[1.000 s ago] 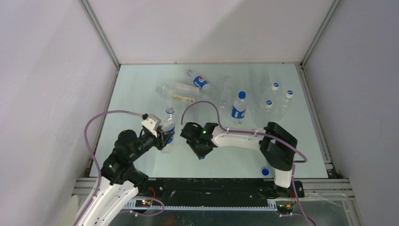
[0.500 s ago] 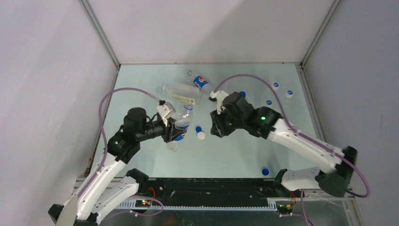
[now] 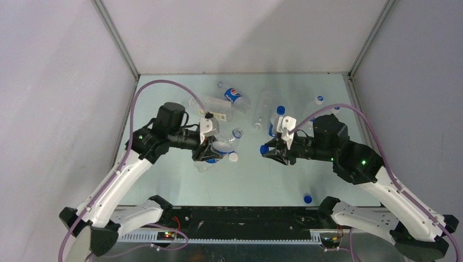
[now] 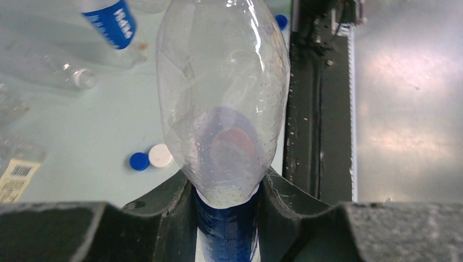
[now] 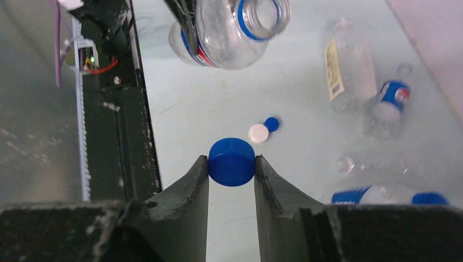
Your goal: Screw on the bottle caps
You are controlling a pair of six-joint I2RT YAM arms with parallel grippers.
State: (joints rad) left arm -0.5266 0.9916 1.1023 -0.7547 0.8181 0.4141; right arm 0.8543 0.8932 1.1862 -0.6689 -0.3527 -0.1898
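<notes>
My left gripper [image 3: 210, 148] is shut on a clear bottle [image 3: 224, 145] with a blue logo label and holds it off the table, tilted, its open mouth [image 3: 237, 132] toward the right. In the left wrist view the bottle [image 4: 224, 98] fills the middle, clamped at the label between the fingers [image 4: 164, 213]. My right gripper [image 3: 267, 152] is shut on a blue cap [image 5: 231, 161], held by its sides at the fingertips. The cap faces the uncapped bottle [image 5: 229, 33] across a short gap.
A white cap [image 3: 233, 157] and a blue cap [image 5: 271, 124] lie on the table under the held bottle. Another blue cap [image 3: 307, 199] lies near the front edge. Lying bottles [image 3: 232, 95] and upright capped bottles [image 3: 277, 123] crowd the back and right.
The left gripper has lifted the bottle and swung it right, tilting its mouth toward the right arm. The right gripper has moved right and turned, carrying the blue cap to face the mouth.
</notes>
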